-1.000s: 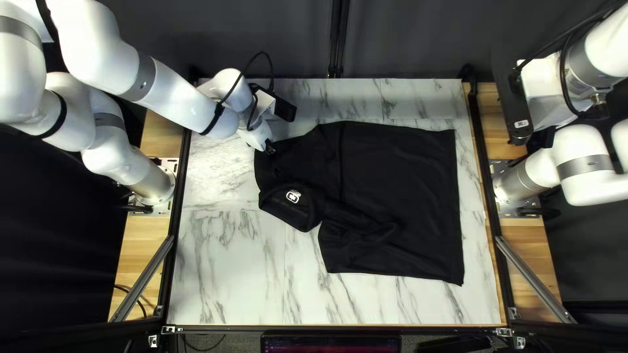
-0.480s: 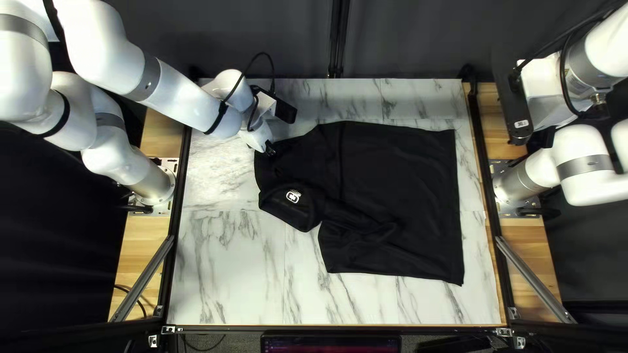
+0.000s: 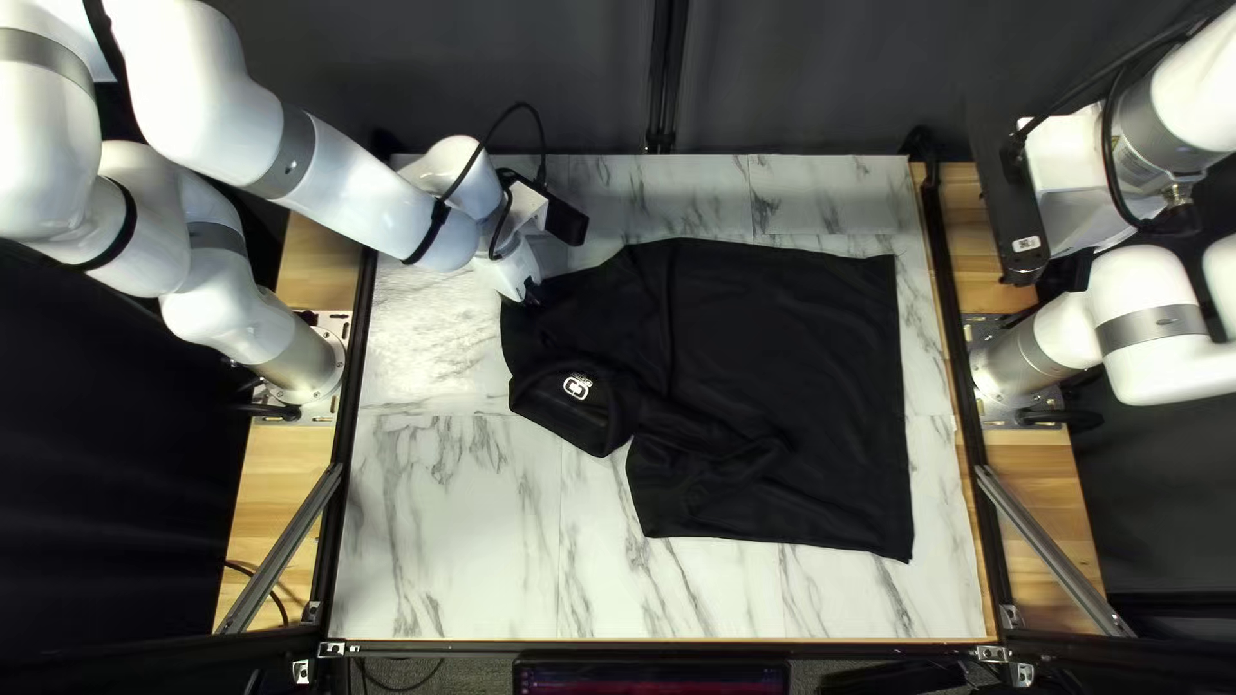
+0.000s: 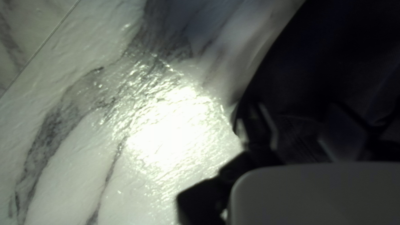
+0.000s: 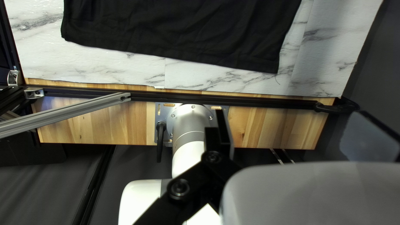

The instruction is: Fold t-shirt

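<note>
Your shirt (image 3: 786,341) lies on the worktop (image 3: 438,541), its long axis running across the top left view: collar (image 3: 580,393) at the left, hem (image 3: 904,425) at the right. Your left gripper (image 4: 298,118) is at the far collar-end corner, over what looks like a sleeve (image 3: 519,337). From there most of the shirt lies to the right in that view, so your left arm is much the nearer for tucking that corner inward. Its fingers stand moderately apart, with cloth between them but no visible pinch. Your right gripper (image 5: 293,121) is wide and empty, off beyond the hem. Compared with a moment earlier, your left wrist has dipped and shifted slightly; the shirt looks unchanged.
</note>
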{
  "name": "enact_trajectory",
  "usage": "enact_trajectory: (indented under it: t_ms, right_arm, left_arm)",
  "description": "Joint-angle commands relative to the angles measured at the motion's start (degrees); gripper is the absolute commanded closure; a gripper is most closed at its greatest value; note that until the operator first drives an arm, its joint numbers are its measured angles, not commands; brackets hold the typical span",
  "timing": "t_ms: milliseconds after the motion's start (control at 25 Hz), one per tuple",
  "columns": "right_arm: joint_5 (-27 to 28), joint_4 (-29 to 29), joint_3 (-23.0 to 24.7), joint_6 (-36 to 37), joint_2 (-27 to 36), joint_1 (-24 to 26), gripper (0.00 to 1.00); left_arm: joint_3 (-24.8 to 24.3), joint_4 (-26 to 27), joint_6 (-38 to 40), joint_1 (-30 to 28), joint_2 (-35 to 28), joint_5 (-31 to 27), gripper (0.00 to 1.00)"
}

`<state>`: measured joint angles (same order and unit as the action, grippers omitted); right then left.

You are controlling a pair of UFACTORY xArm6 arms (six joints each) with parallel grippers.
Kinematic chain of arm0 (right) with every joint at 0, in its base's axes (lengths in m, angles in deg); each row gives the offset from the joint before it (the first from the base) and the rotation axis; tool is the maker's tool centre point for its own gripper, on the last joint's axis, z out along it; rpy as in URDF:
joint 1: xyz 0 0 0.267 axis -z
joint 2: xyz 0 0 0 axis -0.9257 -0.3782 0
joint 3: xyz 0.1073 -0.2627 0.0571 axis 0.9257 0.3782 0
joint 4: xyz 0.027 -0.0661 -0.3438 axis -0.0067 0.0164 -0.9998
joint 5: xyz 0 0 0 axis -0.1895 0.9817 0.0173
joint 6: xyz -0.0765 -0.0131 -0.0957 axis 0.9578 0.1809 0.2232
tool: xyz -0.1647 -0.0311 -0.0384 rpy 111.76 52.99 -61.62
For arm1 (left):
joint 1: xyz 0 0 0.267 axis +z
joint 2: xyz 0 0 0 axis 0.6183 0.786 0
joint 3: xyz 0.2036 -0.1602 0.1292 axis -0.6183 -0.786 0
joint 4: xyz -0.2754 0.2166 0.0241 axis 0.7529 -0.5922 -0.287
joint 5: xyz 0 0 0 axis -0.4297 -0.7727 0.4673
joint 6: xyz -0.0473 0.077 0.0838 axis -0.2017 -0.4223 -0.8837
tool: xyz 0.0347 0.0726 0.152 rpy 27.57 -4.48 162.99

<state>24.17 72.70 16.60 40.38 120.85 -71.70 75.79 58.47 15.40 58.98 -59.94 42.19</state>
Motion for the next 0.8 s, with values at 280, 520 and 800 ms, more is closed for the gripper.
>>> enact_trajectory:
  t_ms: [280,520,800]
  right_arm:
    - [0.0,0.0,0.0,0.0,0.0,0.0,0.0]
    - [0.0,0.0,0.0,0.0,0.0,0.0,0.0]
    - [0.0,0.0,0.0,0.0,0.0,0.0,0.0]
  left_arm:
    - [4.84,-14.64,17.37,-6.44,-9.67,-9.82,0.95]
    - [8.1,-18.28,19.54,-7.84,-8.08,-11.03,0.0]
    - [1.37,-15.64,11.3,-0.48,-7.79,-5.79,0.0]
